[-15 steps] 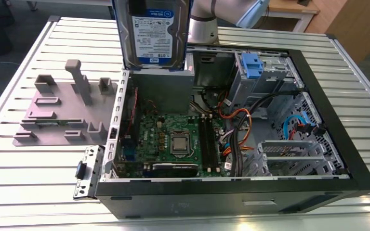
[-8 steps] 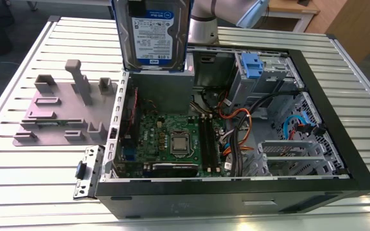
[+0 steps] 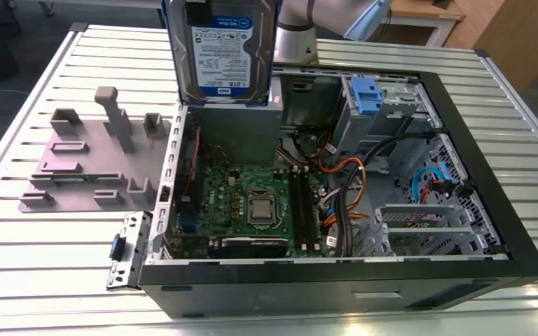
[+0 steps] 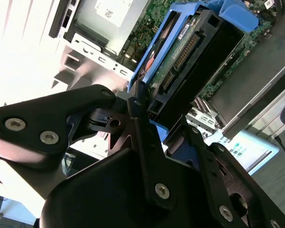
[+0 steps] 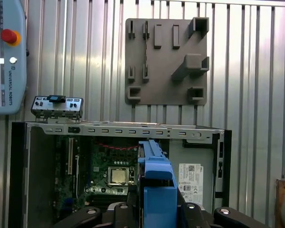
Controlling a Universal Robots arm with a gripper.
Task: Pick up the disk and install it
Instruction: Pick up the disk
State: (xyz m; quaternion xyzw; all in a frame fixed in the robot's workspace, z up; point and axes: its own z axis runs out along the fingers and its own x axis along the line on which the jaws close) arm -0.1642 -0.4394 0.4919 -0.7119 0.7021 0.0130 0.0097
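the gripper (image 4: 161,118) is clamped shut on the disk (image 3: 222,49), its fingers (image 4: 137,111) pinching one end of the blue bracket frame (image 5: 156,190), so the drive stands on edge with its label towards the exterior view. it is held in the air above the far side of the open computer case (image 3: 482,157), well apart from the grey stand (image 3: 92,168); gripping it by the end probably leaves the rest of the frame free for a bay
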